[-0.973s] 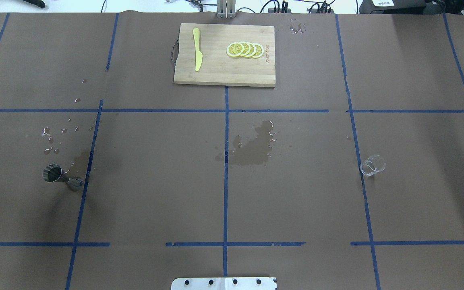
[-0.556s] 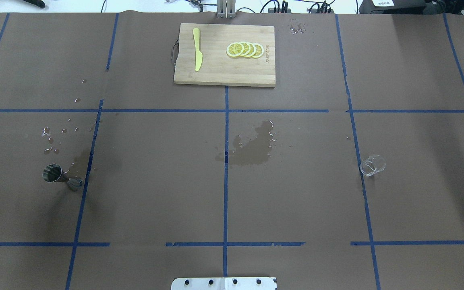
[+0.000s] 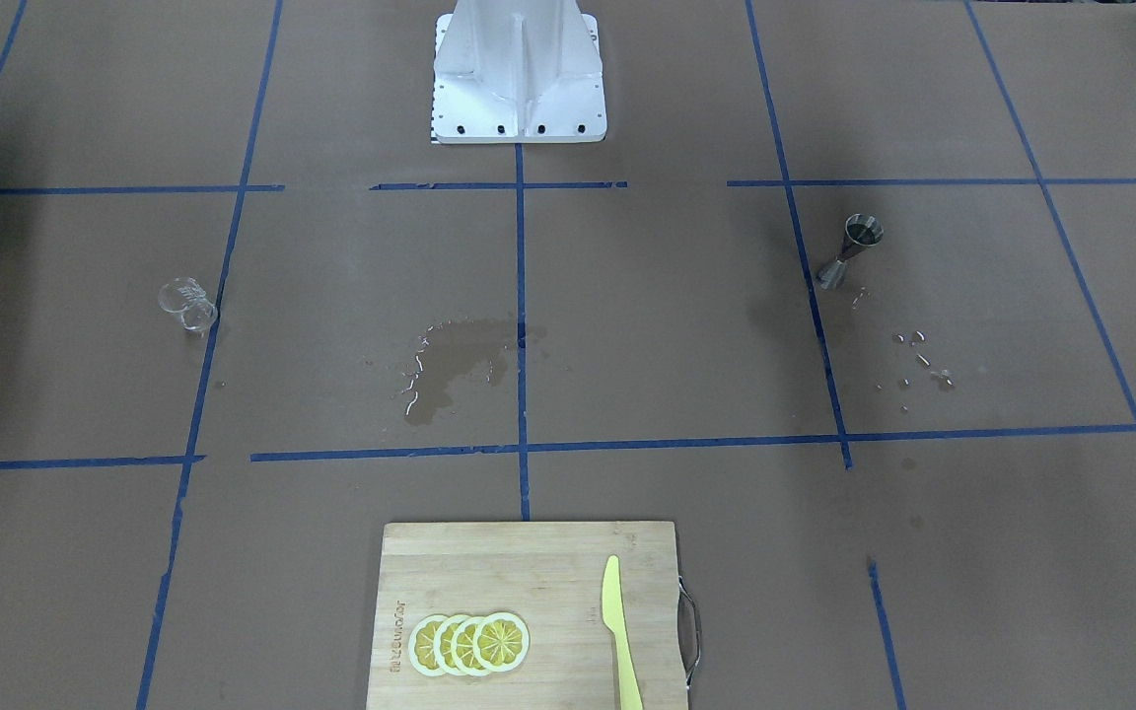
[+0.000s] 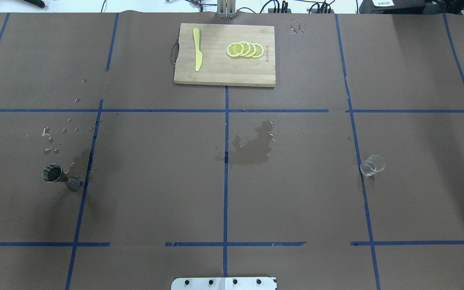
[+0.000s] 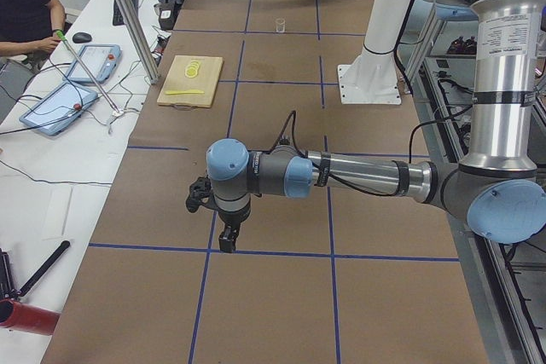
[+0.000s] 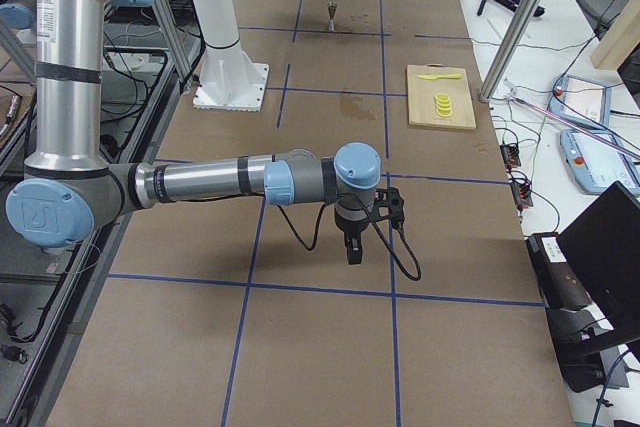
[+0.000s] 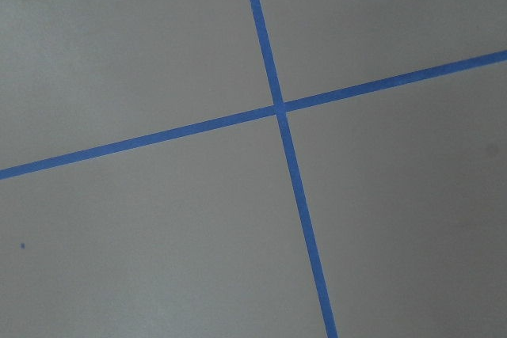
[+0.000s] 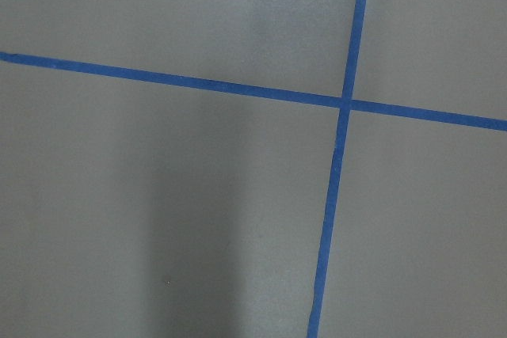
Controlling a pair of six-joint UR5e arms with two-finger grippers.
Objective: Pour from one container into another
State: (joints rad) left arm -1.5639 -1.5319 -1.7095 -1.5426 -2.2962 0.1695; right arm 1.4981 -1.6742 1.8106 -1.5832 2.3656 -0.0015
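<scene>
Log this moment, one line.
cup upright, unheld | jigger upright, unheld | left gripper over bare table, state unclear | right gripper likewise

1 cup [image 4: 372,165], 1 jigger [image 4: 61,177], 1 board [image 4: 216,70], 1 knife [image 4: 197,49], 4 lemon slices [image 4: 245,50].

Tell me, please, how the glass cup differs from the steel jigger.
The glass cup is clear and roundish; the jigger is grey steel, hourglass-shaped. The cup stands on the robot's right side, the jigger on its left. Droplets lie beside the jigger; around the cup it looks dry. Both stand upright, ungripped.
</scene>
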